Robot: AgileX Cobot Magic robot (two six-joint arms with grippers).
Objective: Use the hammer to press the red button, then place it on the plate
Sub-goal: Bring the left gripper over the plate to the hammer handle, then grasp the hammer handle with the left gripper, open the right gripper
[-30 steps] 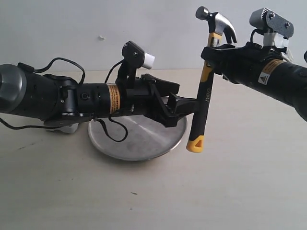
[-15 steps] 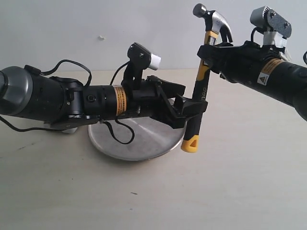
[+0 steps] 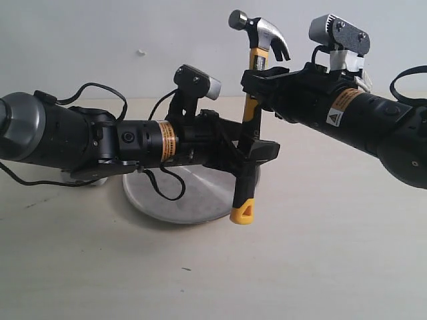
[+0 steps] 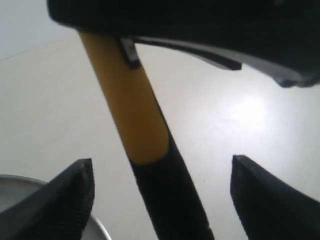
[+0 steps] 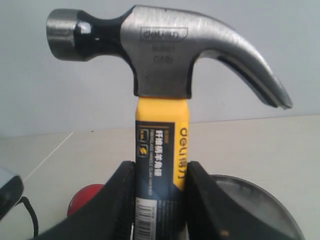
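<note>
Over the table (image 3: 320, 253), near the plate (image 3: 175, 200), the hammer (image 3: 244, 197) is pinched nearly upright below its head by the right gripper (image 3: 254, 81); the left gripper (image 3: 256, 152) is spread around its handle.

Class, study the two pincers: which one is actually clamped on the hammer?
The right pincer: its fingers squeeze the hammer just under the head. The left pincer stands open, the handle passing between its fingers without touching.

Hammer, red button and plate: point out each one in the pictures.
hammer (image 5: 160, 70): right wrist view, on the flat side of the steel head.
red button (image 5: 84, 200): right wrist view, on the visible part of the red dome.
plate (image 3: 200, 197): exterior view, on the bare metal surface near the front rim.
</note>
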